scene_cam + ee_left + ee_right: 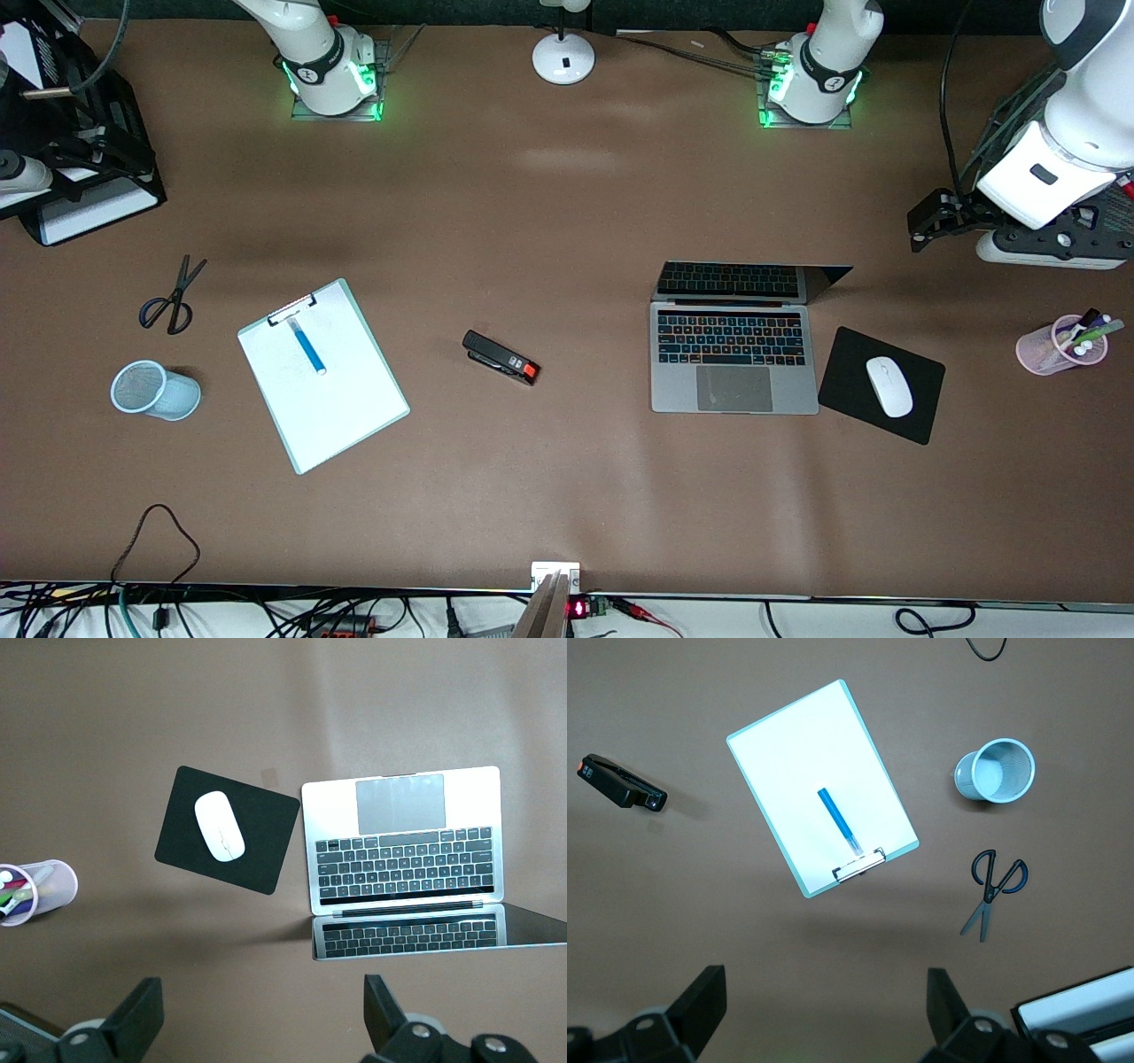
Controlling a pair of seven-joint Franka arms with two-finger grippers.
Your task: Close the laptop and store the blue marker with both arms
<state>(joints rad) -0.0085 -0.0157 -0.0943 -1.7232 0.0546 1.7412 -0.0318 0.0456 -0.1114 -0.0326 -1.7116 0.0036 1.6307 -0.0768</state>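
Brown and flat, the counter (567, 221) stretches the full width before you, with both arm bases along its top edge. Toward the left arm's end sits the laptop (733, 359), open, its screen (749, 282) nearly upright and its keyboard facing up; a white mouse (889, 386) on a black pad (877, 354) lies just beside it, and a pink cup of pens (1061, 344) stands closer to that end. Your left pincer (261, 1028) hangs released, fingers wide apart, high over the counter near the laptop's hinge edge, so this arm is the nearer one for folding the screen down. Toward the right arm's end, the blue marker (307, 345) lies on a white clipboard (323, 390), its long axis running along the board's length from the clip. A pale blue mesh cup (155, 390) stands upright near the clipboard, with scissors (173, 297) beside it and a black stapler (500, 356) between clipboard and laptop. Your right pincer (824, 1023) hovers released above the counter close to the clipboard's clip end, nearer the marker.
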